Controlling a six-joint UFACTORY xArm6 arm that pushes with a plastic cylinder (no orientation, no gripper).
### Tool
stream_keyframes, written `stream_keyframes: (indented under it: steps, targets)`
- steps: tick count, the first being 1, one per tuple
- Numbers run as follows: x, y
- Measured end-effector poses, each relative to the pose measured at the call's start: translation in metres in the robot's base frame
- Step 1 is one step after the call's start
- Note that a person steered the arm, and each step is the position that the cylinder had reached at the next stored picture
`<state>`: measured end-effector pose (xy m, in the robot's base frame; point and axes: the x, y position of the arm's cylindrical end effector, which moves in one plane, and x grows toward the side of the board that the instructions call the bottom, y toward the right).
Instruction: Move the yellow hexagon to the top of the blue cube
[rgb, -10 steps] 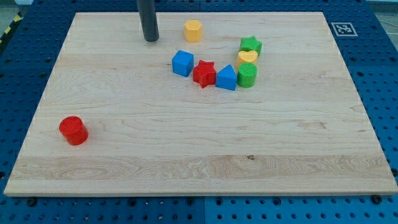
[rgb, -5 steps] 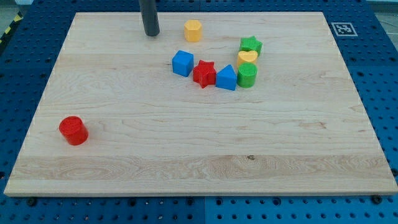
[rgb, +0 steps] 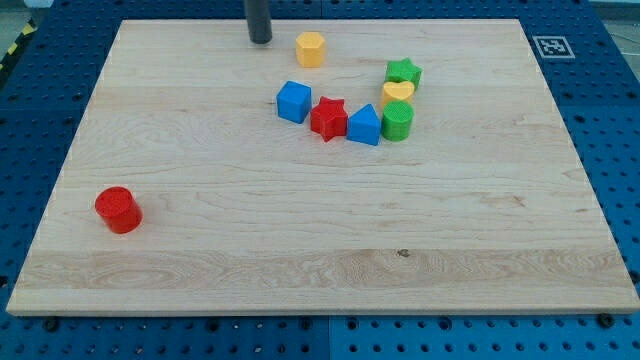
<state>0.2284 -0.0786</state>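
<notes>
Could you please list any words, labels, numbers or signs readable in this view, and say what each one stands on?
No readable words, brands or numbers appear anywhere.
Only sign: a black-and-white square fiducial marker, carrying a pattern and no text, at the wooden board's top right corner in the view.
The coloured blocks carry no lettering.

A pale wooden surface (rgb: 300, 240) is laid on a blue perforated base (rgb: 30, 120). A black-and-white marker (rgb: 552, 46) is seen at its corner, and yellow-black striped tape (rgb: 14, 44) beyond.
</notes>
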Motion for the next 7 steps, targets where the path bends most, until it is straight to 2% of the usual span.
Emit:
stream_keyframes:
  steps: [2,7]
  targets:
    - [0.000,0.037]
    - [0.001,0.074]
